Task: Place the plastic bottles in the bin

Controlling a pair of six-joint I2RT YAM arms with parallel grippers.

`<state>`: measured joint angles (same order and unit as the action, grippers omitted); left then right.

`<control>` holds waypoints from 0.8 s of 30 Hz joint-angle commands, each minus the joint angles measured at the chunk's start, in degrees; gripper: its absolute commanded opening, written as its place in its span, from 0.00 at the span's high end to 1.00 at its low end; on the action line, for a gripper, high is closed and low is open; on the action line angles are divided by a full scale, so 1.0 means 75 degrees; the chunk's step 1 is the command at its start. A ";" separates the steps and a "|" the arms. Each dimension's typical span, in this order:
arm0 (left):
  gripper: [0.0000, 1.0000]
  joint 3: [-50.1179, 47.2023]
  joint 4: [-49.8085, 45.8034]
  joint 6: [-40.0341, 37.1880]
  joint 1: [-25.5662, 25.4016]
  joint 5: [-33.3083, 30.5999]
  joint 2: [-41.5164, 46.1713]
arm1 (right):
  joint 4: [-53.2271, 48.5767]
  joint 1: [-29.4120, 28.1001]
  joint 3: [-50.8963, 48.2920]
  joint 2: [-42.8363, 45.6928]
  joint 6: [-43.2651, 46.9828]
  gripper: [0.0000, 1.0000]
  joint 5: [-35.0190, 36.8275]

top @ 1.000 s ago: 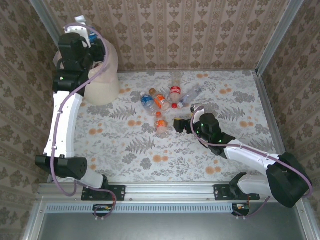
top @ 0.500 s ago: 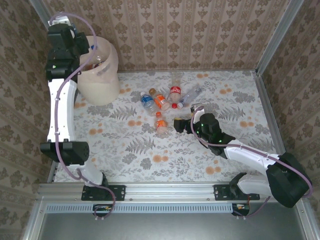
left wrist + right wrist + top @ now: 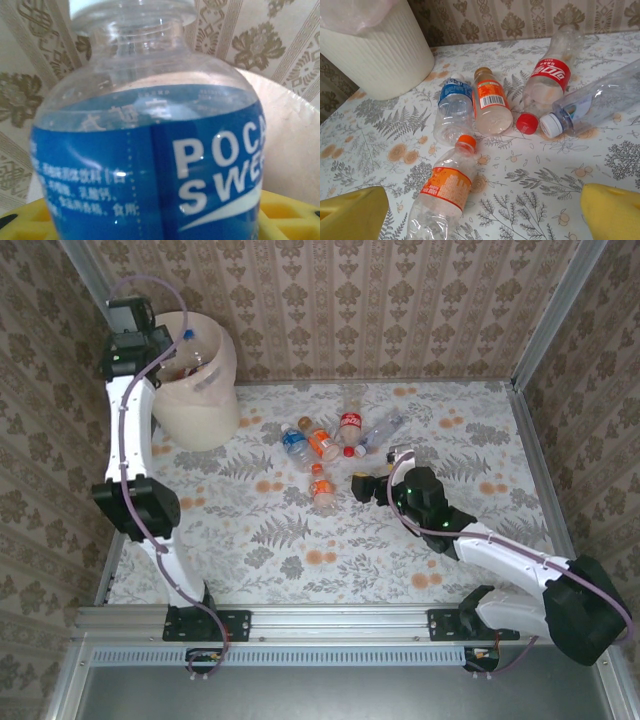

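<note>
Table (image 3: 429, 560): 5 loose bottles (image 3: 451, 187), 1 bin (image 3: 200, 405); left end effector (image 3: 160, 225) grips 1 bottle (image 3: 150, 150)

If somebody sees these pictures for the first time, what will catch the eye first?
First, the blue-labelled bottle gripped in the left jaws, held over the cream bin at the far left corner of the table. Next, five bottles lying in a loose cluster in the middle, with the right jaws wide open just short of the orange-capped bottle.
</note>
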<state>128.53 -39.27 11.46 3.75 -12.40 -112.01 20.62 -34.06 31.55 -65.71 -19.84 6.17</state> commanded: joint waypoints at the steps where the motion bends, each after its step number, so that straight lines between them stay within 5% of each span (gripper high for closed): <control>1: 0.40 0.0383 -0.0232 0.0298 0.0071 0.0210 -0.0217 | -0.0193 -0.0061 -0.0088 0.0235 0.0049 0.00 0.0278; 9: 0.06 0.1489 -0.0825 0.0411 0.0168 0.0662 -0.0555 | -0.0219 -0.0053 -0.0196 0.0395 0.0031 0.00 0.0387; 24: 0.00 -0.0102 -0.0063 0.0659 -0.0240 0.1458 0.0824 | -0.0157 -0.0056 -0.0266 0.0313 -0.0076 0.00 0.0394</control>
<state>129.21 -42.54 14.85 3.07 -3.90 -109.03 19.92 -34.09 30.39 -63.83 -19.88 7.35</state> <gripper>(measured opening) 0.999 0.997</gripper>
